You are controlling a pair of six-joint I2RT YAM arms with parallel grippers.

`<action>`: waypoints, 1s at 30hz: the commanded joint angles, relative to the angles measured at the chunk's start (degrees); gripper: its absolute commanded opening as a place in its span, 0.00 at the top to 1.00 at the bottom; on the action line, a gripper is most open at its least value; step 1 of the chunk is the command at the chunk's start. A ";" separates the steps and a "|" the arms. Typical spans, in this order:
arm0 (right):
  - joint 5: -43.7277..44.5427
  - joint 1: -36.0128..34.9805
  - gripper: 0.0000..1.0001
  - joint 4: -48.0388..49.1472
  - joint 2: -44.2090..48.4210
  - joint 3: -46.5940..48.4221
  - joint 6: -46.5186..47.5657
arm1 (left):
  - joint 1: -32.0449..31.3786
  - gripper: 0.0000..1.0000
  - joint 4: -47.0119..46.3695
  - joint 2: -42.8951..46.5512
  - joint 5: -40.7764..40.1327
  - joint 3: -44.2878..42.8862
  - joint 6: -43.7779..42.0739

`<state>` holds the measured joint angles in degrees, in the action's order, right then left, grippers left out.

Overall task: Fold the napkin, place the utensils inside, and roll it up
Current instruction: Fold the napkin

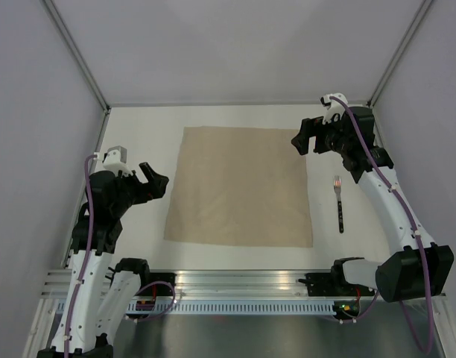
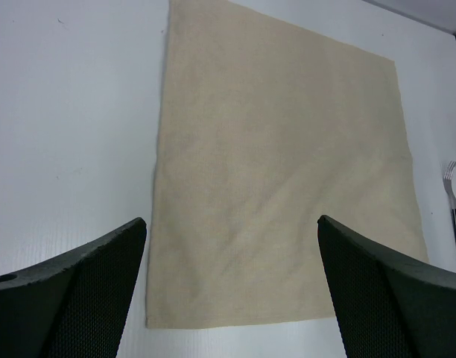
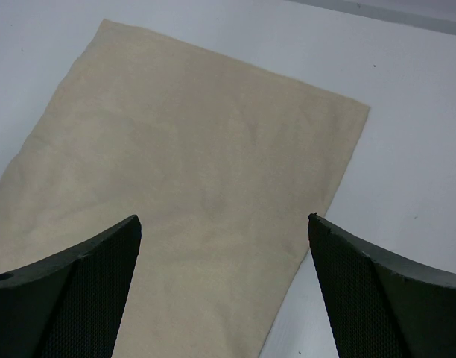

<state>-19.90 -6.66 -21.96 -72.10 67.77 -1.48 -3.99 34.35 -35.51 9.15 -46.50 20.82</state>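
Observation:
The beige napkin [image 1: 241, 186] lies flat and unfolded in the middle of the white table. It also shows in the left wrist view [image 2: 280, 164] and the right wrist view [image 3: 183, 194]. The fork [image 1: 338, 203], silver head and black handle, lies to the right of the napkin, tines pointing away; its head and part of its handle show in the left wrist view [image 2: 454, 209]. My left gripper [image 1: 155, 181] is open and empty, held above the table beside the napkin's left edge. My right gripper [image 1: 301, 139] is open and empty, above the napkin's far right corner.
Grey enclosure walls stand on the left, right and back of the table [image 1: 138, 134]. An aluminium rail [image 1: 235, 287] with the arm bases runs along the near edge.

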 commanded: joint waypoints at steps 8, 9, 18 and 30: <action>-2.24 -0.29 0.02 0.69 1.96 -2.02 0.95 | 0.03 0.00 0.10 0.61 0.87 0.36 -2.01; -3.64 -0.29 0.02 0.86 1.96 -2.20 2.60 | 0.03 0.00 0.02 0.61 0.87 0.36 -2.01; -2.17 -10.72 0.10 -1.94 -6.82 3.06 2.26 | 0.03 0.00 3.52 -3.77 -2.64 -11.04 -0.52; 12.42 -48.96 0.27 -0.99 -30.28 17.83 4.38 | 0.03 0.00 10.74 -12.04 -1.41 -40.94 3.70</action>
<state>-12.99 -50.50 -23.31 -99.26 81.34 2.13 -3.99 40.88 -46.46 6.63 -83.59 21.30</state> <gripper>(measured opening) 0.736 0.994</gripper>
